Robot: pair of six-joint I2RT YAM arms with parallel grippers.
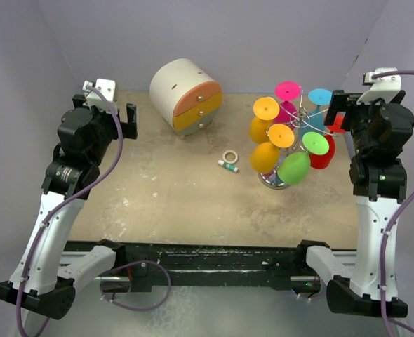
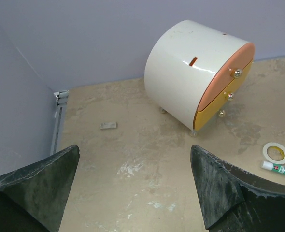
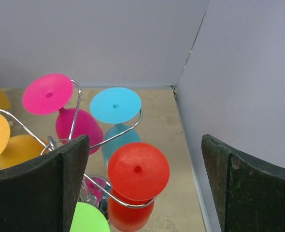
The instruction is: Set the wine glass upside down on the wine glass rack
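The chrome wine glass rack [image 1: 299, 116] stands at the right of the table, with several coloured glasses hanging upside down from its arms. In the right wrist view a red wine glass [image 3: 138, 170] hangs foot up in a wire arm [image 3: 128, 206], next to a blue glass [image 3: 115, 105] and a pink glass [image 3: 48, 94]. My right gripper [image 3: 145, 140] is open and empty above the red glass [image 1: 324, 151], one finger to each side and not touching it. My left gripper [image 2: 134, 150] is open and empty over bare table at the far left [image 1: 114, 112].
A white drum-shaped cabinet [image 1: 186, 96] with orange and yellow drawers stands at the back. A tape roll [image 1: 229, 156] and a small tube [image 1: 228, 166] lie mid-table. A grey scrap [image 2: 108, 125] lies near the left wall. The right wall [image 3: 249, 72] is close to the rack.
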